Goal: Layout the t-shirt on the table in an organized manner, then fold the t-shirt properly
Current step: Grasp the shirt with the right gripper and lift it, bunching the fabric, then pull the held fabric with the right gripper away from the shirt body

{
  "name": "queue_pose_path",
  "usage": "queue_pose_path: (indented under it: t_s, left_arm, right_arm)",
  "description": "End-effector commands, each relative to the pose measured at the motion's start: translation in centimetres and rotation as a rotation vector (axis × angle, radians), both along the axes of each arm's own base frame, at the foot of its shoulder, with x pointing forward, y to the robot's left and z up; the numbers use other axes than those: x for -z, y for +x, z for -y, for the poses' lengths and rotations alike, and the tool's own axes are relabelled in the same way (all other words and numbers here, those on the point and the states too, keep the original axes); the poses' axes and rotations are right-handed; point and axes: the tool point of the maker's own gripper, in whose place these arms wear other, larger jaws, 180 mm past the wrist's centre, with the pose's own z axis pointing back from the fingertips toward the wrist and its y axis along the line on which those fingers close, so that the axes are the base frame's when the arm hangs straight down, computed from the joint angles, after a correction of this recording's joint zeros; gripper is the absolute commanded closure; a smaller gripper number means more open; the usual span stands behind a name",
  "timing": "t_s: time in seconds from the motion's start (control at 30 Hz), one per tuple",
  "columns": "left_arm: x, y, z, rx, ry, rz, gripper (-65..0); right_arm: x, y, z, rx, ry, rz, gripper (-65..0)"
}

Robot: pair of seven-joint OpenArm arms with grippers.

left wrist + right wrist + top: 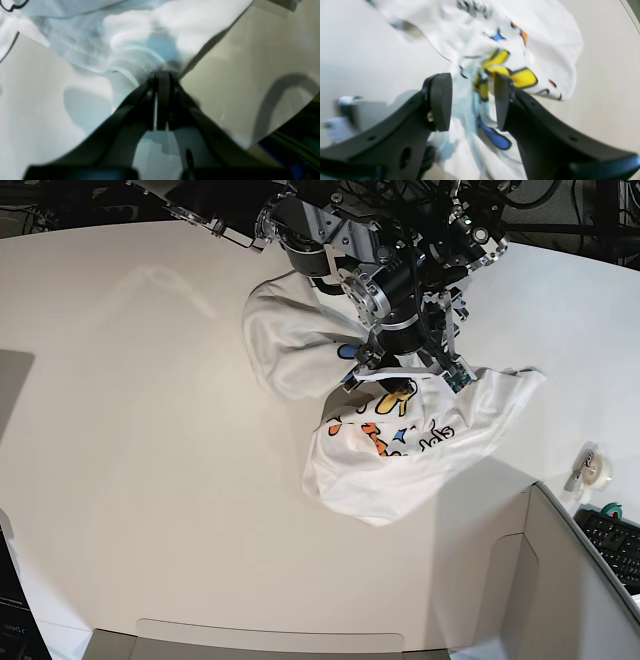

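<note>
1. While the t-shirt (pixel 400 450) lies bunched in a crumpled heap near the middle of the table (pixel 150 460), both arms hang close together above it in the base view; the printed side faces up there, with orange, yellow and blue letters showing.
2. The left gripper (pixel 161 75) has its jaws pressed together on a fold of the white cloth; fabric fans out from the fingertips across the upper part of the left wrist view, with bare tabletop on either side.
3. The right gripper (pixel 472 100) has its jaws parted with a clear gap between the pads; the shirt's yellow and blue print shows through that gap; whether either pad touches the cloth cannot be told from the blurred right wrist view, and nothing appears pinched.
4. In the base view a grey bin (pixel 560 580) stands at the near right corner; a roll of tape (pixel 597 468) sits just beyond it near the table's right edge; a keyboard (pixel 618 542) shows at the far right.
</note>
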Motion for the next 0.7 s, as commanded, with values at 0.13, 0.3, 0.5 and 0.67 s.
queue_pose_path:
  t_s: [0.13, 0.3, 0.5, 0.67]
  left_arm:
    - [1.4, -1.4, -1.6, -0.001, 0.09, -0.067, 0.0]
    - [1.4, -1.4, -1.7, -0.001, 0.091, -0.068, 0.0]
    - [1.5, -1.5, -1.7, -0.001, 0.093, -0.072, 0.0]
    - [2.2, -1.9, -2.0, -0.004, 0.099, -0.094, 0.0]
  right_arm:
    - [-5.1, 2.0, 0.8, 0.066, 0.141, 0.099, -27.3]
    - [-8.0, 4.9, 5.1, 0.254, 0.302, 0.15, -27.2]
    - [-7.7, 9.0, 12.8, 0.578, 0.478, 0.14, -27.5]
    - [-2.5, 11.0, 20.3, 0.83, 0.659, -0.049, -27.5]
